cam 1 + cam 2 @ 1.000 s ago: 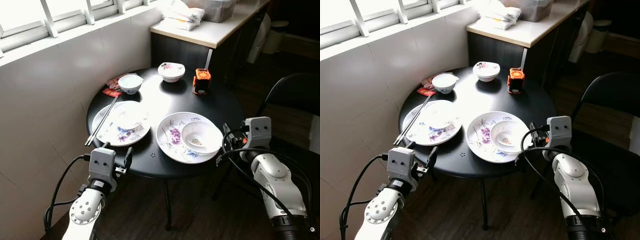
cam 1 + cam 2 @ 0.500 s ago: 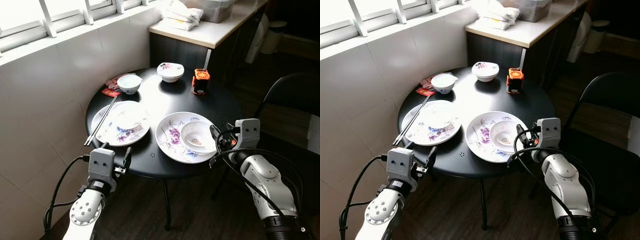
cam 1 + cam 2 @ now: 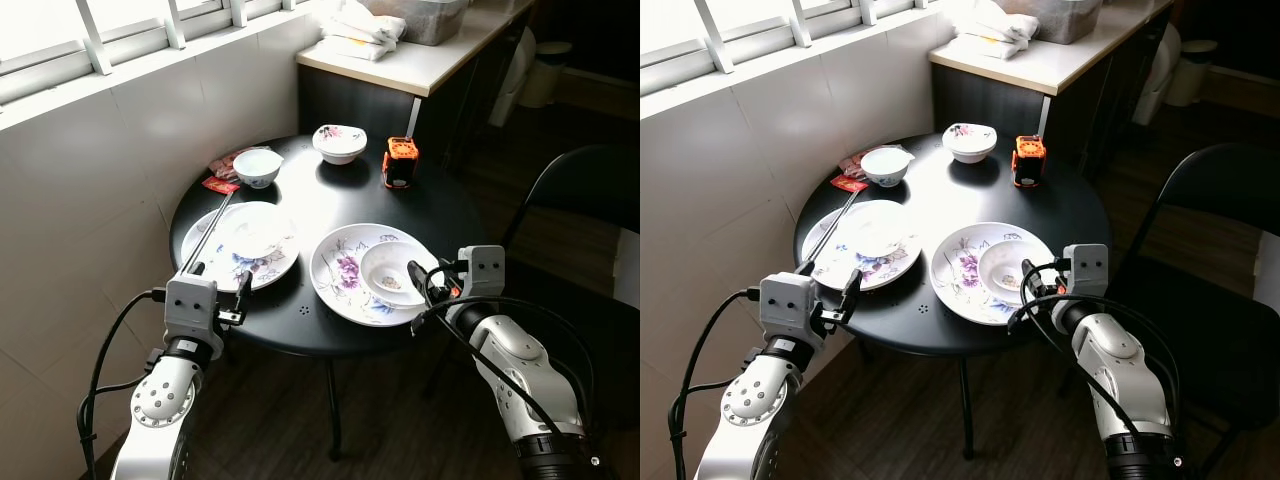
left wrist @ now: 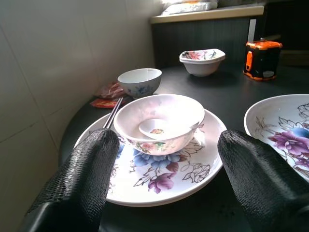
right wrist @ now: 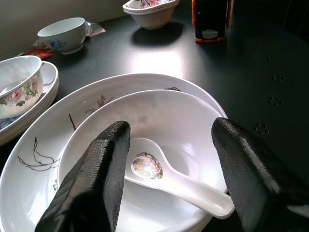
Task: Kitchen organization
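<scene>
R gripper (image 3: 418, 283) moved in over bowl (image 3: 393, 272) w/ spoon (image 5: 174, 180), fingers apart; L gripper (image 3: 222, 285) also agape.

A white windowsill (image 3: 150, 55) with window bars runs across the upper left above a white tiled wall (image 3: 90, 190). A pale countertop (image 3: 420, 62) at upper centre carries folded cloths (image 3: 362, 30). A black chair (image 3: 585, 195) stands at right on dark flooring (image 3: 300, 430).
</scene>
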`<state>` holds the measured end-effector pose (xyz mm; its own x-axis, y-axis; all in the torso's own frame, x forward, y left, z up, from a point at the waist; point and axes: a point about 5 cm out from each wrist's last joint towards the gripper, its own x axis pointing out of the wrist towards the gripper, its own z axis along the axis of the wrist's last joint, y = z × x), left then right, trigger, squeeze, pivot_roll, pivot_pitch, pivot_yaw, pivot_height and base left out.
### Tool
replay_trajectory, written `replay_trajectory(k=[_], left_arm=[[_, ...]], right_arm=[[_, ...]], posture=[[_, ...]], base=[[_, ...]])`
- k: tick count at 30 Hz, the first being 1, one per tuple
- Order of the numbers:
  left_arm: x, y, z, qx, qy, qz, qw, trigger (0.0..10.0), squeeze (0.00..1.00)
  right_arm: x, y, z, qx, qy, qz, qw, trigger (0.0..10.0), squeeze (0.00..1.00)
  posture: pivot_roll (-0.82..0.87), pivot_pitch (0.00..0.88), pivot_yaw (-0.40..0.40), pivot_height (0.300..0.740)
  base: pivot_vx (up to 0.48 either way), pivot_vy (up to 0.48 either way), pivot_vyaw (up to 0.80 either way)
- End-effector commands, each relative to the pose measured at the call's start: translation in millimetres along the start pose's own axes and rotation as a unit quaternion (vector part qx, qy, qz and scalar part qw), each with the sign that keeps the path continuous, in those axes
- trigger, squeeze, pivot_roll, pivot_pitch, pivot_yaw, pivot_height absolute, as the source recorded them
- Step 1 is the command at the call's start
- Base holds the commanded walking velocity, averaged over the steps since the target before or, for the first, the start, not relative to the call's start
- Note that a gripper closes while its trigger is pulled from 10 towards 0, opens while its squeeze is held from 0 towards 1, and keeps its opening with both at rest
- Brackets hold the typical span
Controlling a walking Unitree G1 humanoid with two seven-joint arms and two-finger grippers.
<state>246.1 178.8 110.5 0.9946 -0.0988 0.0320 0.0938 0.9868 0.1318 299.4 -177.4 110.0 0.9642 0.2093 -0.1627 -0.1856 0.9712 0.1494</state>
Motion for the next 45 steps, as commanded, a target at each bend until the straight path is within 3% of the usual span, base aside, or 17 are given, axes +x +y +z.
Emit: replay_trajectory(k=[1,5,12,15,28,45], left_arm=[[-0.3,-1.4,-1.8,0.002,0.004,-0.004,1.0,10.0,0.0],[1.0,-2.8,-2.7,0.002,0.006,-0.006,1.0,10.0,0.0],[2.1,-3.2,-3.3,0.003,0.008,-0.007,1.0,10.0,0.0],[2.5,-4.2,-4.2,0.002,0.009,-0.008,1.0,10.0,0.0],[3.2,-5.7,-4.7,0.002,0.009,-0.009,1.0,10.0,0.0],[4.5,-6.0,-5.5,0.001,0.011,-0.008,1.0,10.0,0.0]], right_arm=[[-2.6,1.0,2.8,0.007,-0.003,-0.005,1.0,10.0,0.0],[-2.4,4.0,1.0,0.015,0.005,-0.014,1.0,10.0,0.0],[-2.2,2.9,2.6,-0.026,-0.003,-0.045,0.999,10.0,0.0],[-2.0,5.1,-3.2,-0.004,0.012,-0.051,0.999,10.0,0.0],[3.3,2.5,-12.0,0.014,0.048,-0.06,0.997,10.0,0.0],[6.7,0.4,-13.9,-0.015,0.069,-0.069,0.995,10.0,0.0]], posture=[[0.08,0.0,-0.037,0.74],[0.08,0.0,-0.035,0.74],[0.08,0.0,-0.035,0.74],[0.08,0.0,-0.035,0.74],[0.09,0.0,-0.04,0.74],[0.09,0.0,-0.042,0.74]], base=[[0.0,0.0,0.0],[0.0,0.0,0.0],[0.0,0.0,0.0],[0.0,0.0,0.0],[0.0,0.0,0.0],[0.0,0.0,0.0]])
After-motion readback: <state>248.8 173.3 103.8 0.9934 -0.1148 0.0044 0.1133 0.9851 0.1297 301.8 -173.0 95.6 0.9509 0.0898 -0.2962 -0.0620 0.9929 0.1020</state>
